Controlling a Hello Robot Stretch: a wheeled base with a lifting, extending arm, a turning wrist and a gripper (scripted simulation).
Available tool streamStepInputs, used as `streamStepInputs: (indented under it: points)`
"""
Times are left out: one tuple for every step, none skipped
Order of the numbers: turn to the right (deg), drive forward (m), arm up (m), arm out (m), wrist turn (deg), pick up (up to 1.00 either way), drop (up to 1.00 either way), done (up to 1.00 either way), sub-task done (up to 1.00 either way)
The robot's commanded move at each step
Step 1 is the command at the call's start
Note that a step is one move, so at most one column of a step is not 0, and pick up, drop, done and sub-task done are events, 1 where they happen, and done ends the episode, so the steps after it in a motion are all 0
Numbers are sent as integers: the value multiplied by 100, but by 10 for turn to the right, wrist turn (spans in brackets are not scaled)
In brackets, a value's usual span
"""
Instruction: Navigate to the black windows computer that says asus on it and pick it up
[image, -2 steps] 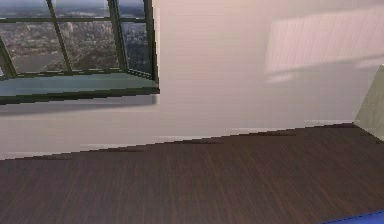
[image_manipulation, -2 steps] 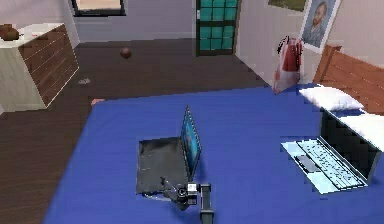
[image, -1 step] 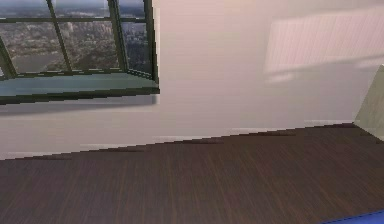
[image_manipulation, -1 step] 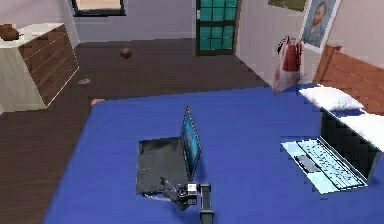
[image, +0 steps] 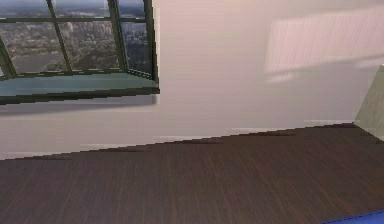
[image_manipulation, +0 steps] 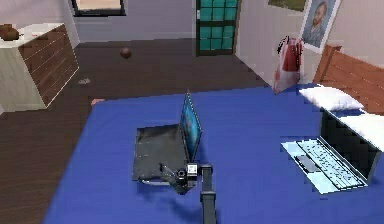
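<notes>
1. The black laptop (image_manipulation: 160, 152) lies unfolded on the blue bed (image_manipulation: 250, 120), its screen upright.
2. The gripper (image_manipulation: 172, 180) appears to sit at the laptop's near edge. Its finger state and any hold cannot be told.
3. A silver laptop (image_manipulation: 322, 162) lies well apart.

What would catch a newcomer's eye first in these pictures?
Probably the big blue bed across the arm side view, with a black laptop open at its middle and a pale laptop near its right edge. In the forward view, a window at upper left looks onto a city.
</notes>
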Motion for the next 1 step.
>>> streamStepInputs:
  points:
    - [0, 0, 0, 0, 0, 0, 0, 100, 0]
